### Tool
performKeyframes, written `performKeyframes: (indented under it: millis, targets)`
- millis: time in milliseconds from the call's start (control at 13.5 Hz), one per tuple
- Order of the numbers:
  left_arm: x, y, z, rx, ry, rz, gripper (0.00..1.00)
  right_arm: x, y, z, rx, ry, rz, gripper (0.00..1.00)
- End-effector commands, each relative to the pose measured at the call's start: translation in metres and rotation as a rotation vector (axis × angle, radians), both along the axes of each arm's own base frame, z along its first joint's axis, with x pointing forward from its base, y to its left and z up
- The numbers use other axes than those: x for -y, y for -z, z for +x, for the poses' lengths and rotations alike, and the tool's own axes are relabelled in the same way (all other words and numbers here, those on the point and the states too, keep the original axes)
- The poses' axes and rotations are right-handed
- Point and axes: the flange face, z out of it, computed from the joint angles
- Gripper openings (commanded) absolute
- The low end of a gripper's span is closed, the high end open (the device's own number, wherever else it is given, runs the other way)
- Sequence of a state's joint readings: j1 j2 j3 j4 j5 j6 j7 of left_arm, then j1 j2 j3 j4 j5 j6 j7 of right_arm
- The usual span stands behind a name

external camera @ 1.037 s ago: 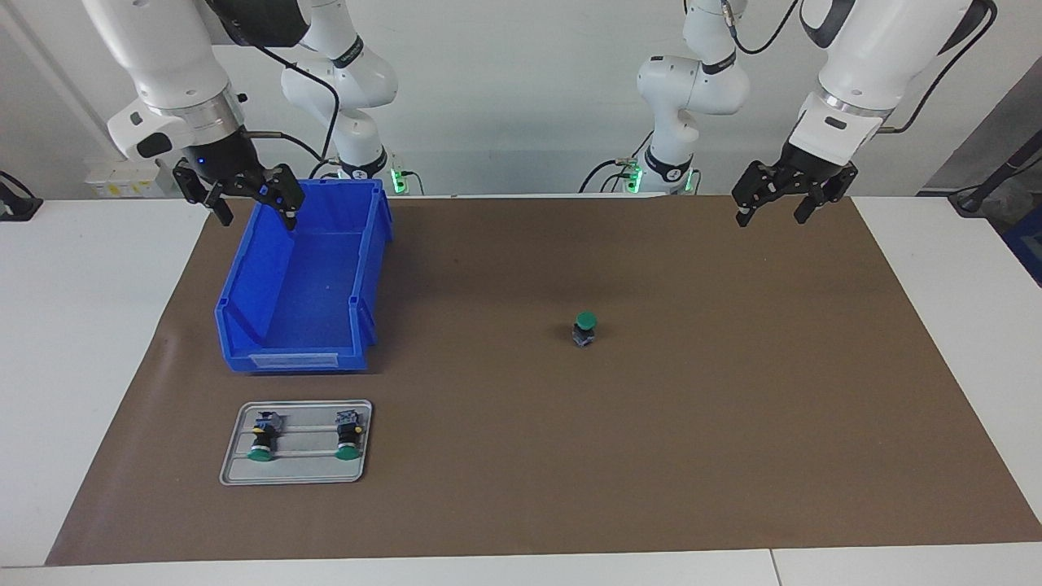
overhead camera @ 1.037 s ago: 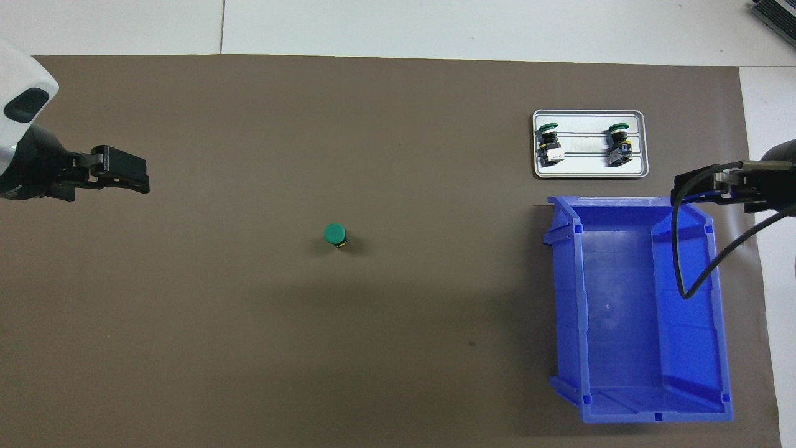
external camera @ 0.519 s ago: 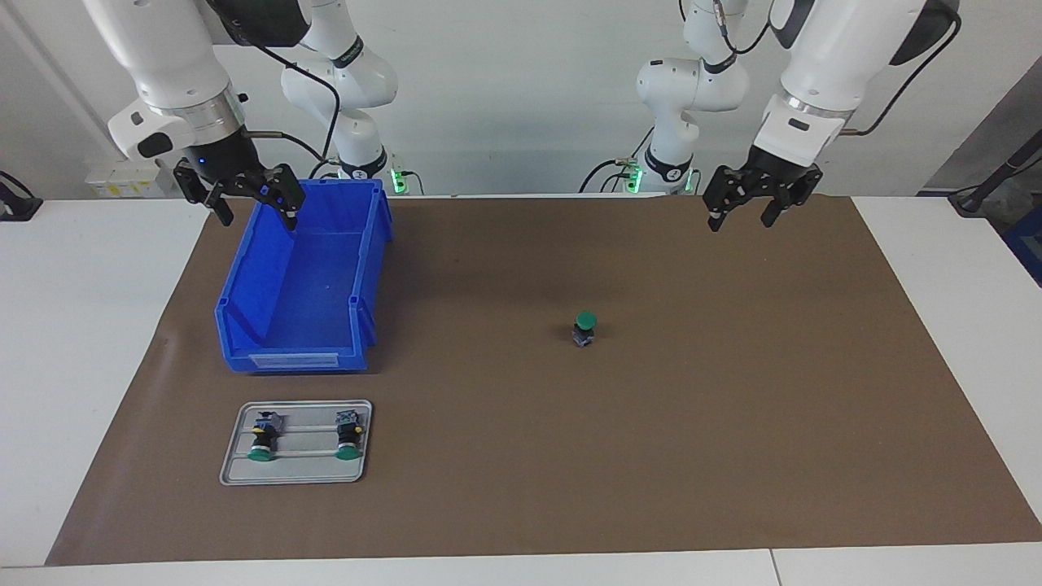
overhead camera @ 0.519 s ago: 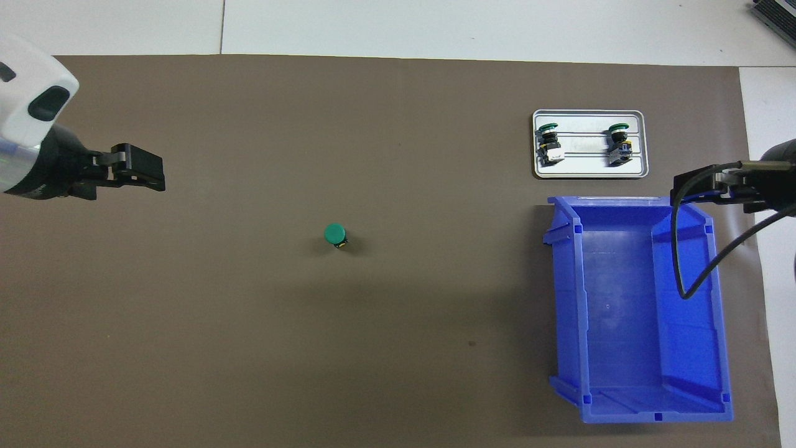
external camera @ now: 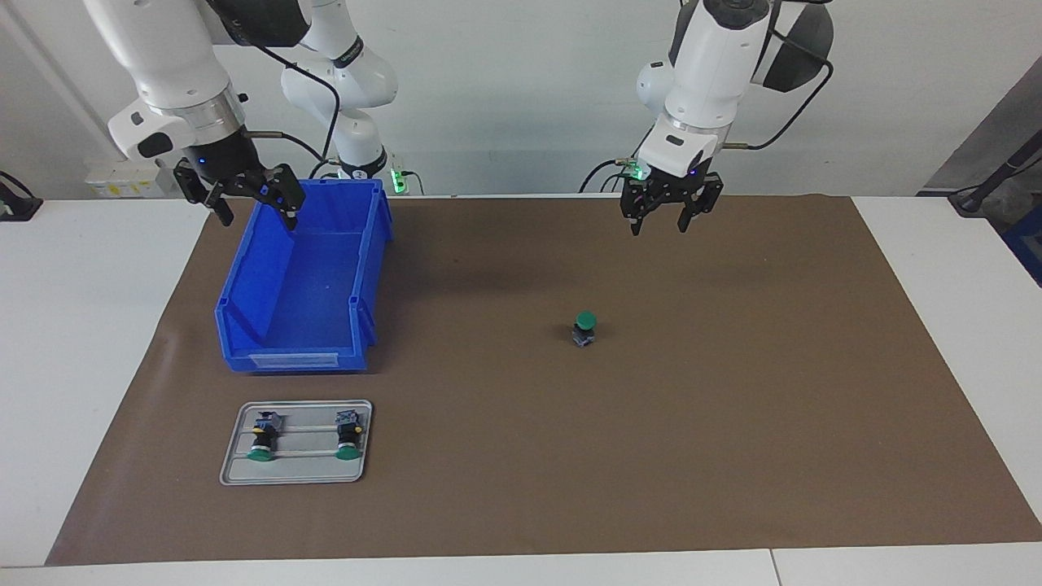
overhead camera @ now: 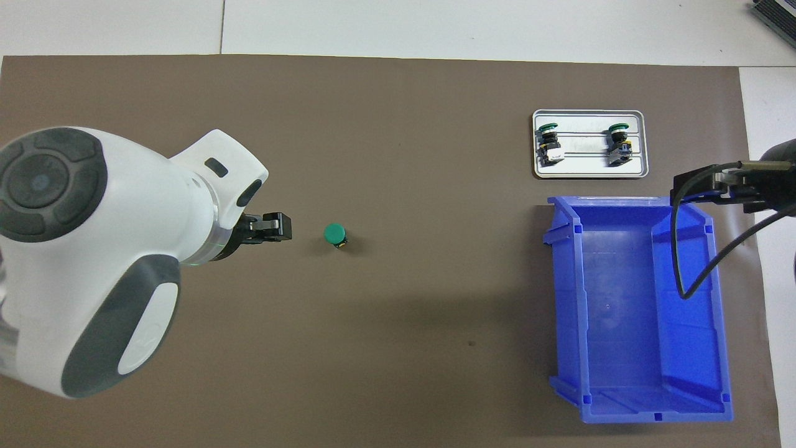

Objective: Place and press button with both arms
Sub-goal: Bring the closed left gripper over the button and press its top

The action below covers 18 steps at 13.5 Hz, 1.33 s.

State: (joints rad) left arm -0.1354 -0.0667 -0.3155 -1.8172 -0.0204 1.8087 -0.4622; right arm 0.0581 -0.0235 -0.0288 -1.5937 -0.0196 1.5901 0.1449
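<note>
A button (external camera: 584,328) (overhead camera: 334,234) with a round green cap stands upright on the brown mat (external camera: 733,407), about mid-table. My left gripper (external camera: 658,230) (overhead camera: 277,227) hangs open in the air over the mat just beside the button, toward the left arm's end, well above it and touching nothing. My right gripper (external camera: 259,220) (overhead camera: 724,186) waits open above the rim of the blue bin (external camera: 244,277) at the right arm's end, holding nothing.
The blue bin (overhead camera: 634,311) holds nothing. A small metal tray (external camera: 305,465) (overhead camera: 584,167) lies farther from the robots than the bin, with two more green-capped buttons (external camera: 262,439) (external camera: 348,437) lying on their sides in it.
The left arm has swung in from its end of the table to hover beside the button, and its fingers have narrowed a little. The right arm and the button have not moved.
</note>
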Motion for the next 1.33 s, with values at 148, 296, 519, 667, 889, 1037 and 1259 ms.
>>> performKeyframes:
  millis: [148, 296, 519, 667, 889, 1037, 1259]
  targets:
    - [0.024, 0.062, 0.023, 0.016, -0.023, -0.030, 0.29, 0.001, -0.004, -0.003, -0.007, -0.016, 0.019, 1.00]
    - [0.027, 0.076, 0.033, 0.020, -0.024, -0.044, 0.00, 0.001, -0.004, -0.003, -0.007, -0.016, 0.018, 1.00]
    - [0.031, 0.092, 0.045, 0.050, -0.020, -0.073, 0.00, 0.001, -0.004, -0.003, -0.007, -0.016, 0.019, 1.00]
    - [0.037, 0.104, 0.049, 0.052, -0.011, -0.082, 0.00, 0.001, -0.004, -0.003, -0.007, -0.016, 0.018, 1.00]
    - [0.052, 0.127, 0.052, 0.036, 0.010, -0.089, 0.00, 0.001, -0.004, -0.003, -0.007, -0.016, 0.019, 1.00]
    - [0.056, 0.139, 0.058, 0.031, 0.019, -0.089, 0.00, 0.001, -0.004, -0.003, -0.007, -0.016, 0.019, 1.00]
    - [0.060, 0.159, 0.061, 0.024, 0.040, -0.070, 0.00, 0.001, -0.004, -0.003, -0.007, -0.016, 0.019, 1.00]
